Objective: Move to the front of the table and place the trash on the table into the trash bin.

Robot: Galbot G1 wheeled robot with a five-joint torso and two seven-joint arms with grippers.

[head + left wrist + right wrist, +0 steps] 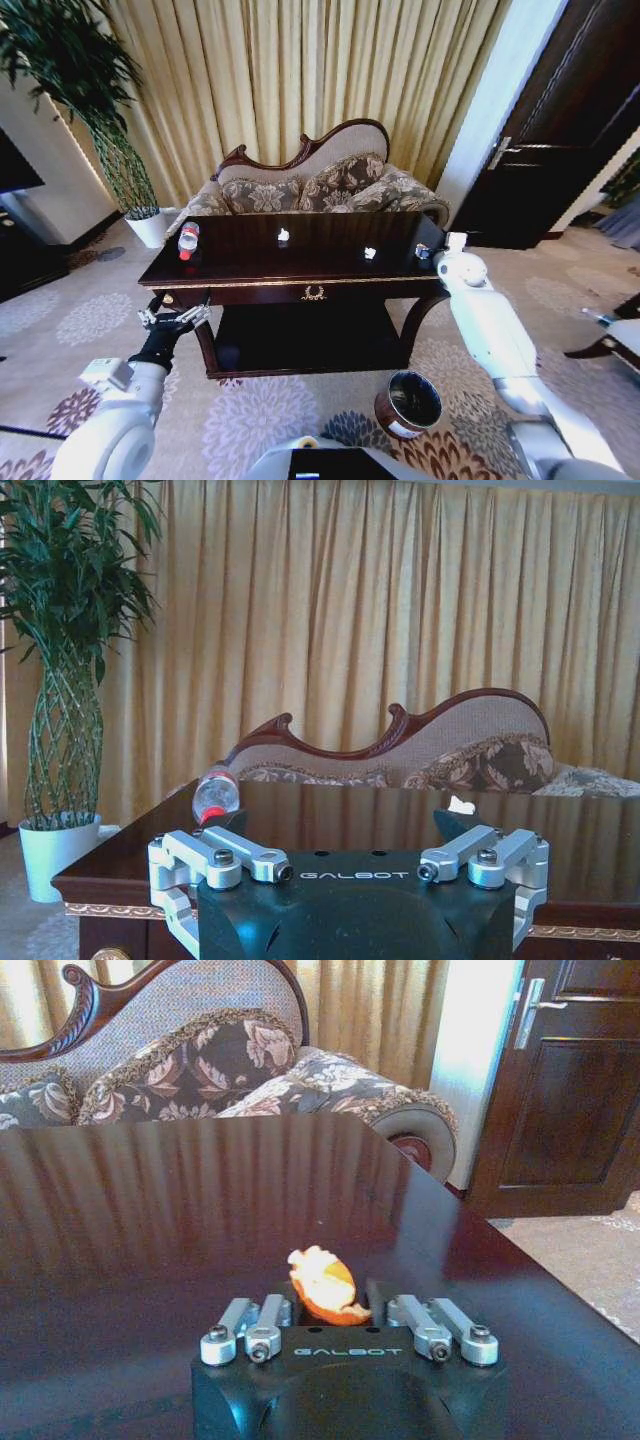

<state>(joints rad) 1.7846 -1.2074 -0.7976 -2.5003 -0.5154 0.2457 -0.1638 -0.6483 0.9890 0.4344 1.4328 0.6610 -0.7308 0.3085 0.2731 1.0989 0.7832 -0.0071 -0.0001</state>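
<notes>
Nearest the robot, on the patterned carpet: trash bin (410,404), round and dark brown with a white label, standing just right of centre, in front of the table's right front leg and apart from it.

Left gripper (176,318) is held level, higher than the table top, in front of the table's left front part, not touching anything. The head view shows its fingers spread; the left wrist view (348,872) confirms this, both finger linkages splayed wide with nothing between them.

Right gripper (425,252) is over the table's right end. In the head view the white forearm hides most of it, so finger state is unreadable there. The right wrist view (349,1332) resolves it: jaws parted, a small orange-and-white scrap (324,1285) lying on the tabletop in the gap between the fingers. Whether the fingers touch the scrap I cannot tell.

Table (250,272): dark, glossy, gold trim and gold emblem on the front drawer. On it, the bottle (187,240) with red cap and label lies at the far-left end; the left wrist view shows it (215,795) tilted near that edge. Two white paper wads: one mid-table toward the back (283,235), one right of centre (370,253).

Behind the table: floral sofa (330,185), potted plant (125,170) at far left, beige curtains (300,70).
</notes>
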